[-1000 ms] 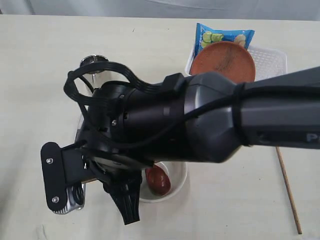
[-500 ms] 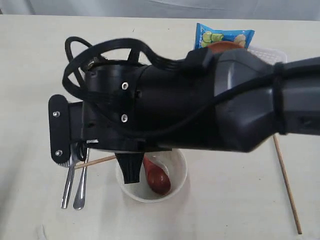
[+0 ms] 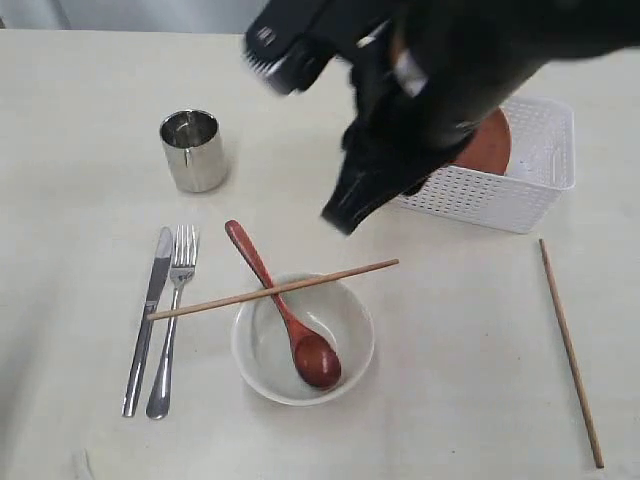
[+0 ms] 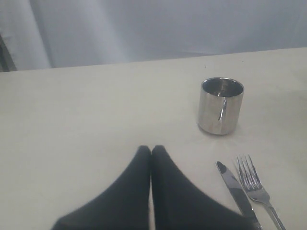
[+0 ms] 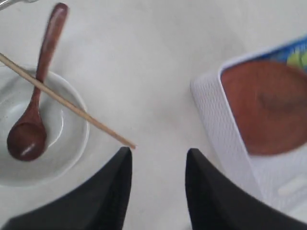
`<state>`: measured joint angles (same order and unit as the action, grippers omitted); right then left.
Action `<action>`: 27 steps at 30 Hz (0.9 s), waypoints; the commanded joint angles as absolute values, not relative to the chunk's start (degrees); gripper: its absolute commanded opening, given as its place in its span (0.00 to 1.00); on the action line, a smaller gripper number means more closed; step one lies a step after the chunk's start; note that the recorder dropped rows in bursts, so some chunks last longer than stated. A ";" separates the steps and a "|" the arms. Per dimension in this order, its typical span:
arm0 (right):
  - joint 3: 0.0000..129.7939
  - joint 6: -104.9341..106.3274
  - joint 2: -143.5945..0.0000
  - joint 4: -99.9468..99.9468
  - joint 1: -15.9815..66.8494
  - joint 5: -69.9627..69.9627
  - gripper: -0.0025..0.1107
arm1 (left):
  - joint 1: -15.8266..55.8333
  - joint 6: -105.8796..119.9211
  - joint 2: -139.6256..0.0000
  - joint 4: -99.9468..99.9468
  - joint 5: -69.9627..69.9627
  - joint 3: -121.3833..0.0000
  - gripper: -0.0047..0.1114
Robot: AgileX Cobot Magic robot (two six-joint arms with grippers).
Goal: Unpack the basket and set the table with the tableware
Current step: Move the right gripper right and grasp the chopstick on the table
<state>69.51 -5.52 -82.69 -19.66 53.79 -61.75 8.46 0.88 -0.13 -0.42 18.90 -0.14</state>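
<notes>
On the table (image 3: 80, 220) a steel cup (image 3: 192, 150) stands at the back left, with a knife (image 3: 147, 320) and fork (image 3: 172, 320) side by side in front of it. A wooden spoon (image 3: 285, 310) rests in the white bowl (image 3: 350, 325), and one chopstick (image 3: 270, 290) lies across the rim. A second chopstick (image 3: 570, 350) lies at the right. The white basket (image 3: 480, 195) holds the brown plate (image 5: 268, 105). My right gripper (image 5: 158, 153) hovers open and empty between bowl and basket. My left gripper (image 4: 151, 149) is shut and empty well away from the cup (image 4: 220, 106).
A blue snack packet (image 5: 292, 52) lies in the basket behind the plate. My right arm (image 3: 450, 70) hangs over the basket's left part and hides some of the plate in the exterior view. Bare tabletop lies between bowl and basket.
My right arm has swung from over the cutlery and bowl back towards the basket, uncovering the cup, knife, fork and bowl. The chopstick now shows lying across the bowl.
</notes>
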 commanded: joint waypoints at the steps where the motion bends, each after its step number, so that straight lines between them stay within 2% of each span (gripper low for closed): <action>1: 69.73 -6.45 -78.32 -7.23 39.69 -69.96 0.34 | 8.80 0.62 0.00 -0.41 18.41 0.00 0.04; 6: 63.64 -6.22 -76.59 -4.34 25.47 -69.96 0.34 | 8.80 0.62 0.00 -0.41 18.41 0.00 0.04; 12: 51.52 -6.22 -77.68 -3.93 15.21 -69.48 0.34 | 8.80 0.62 0.00 -0.41 18.41 0.00 0.04; 13: 48.16 -6.22 -78.68 -3.93 13.68 -65.84 0.34 | 8.80 0.62 0.00 -0.41 18.41 0.00 0.04; 19: 40.01 -6.13 -84.94 -2.59 12.74 -53.08 0.34 | 8.80 0.62 0.00 -0.41 18.41 0.00 0.04; 27: 39.14 -6.20 -93.57 -2.24 12.74 -41.96 0.34 | 8.80 0.62 0.00 -0.41 18.41 0.00 0.04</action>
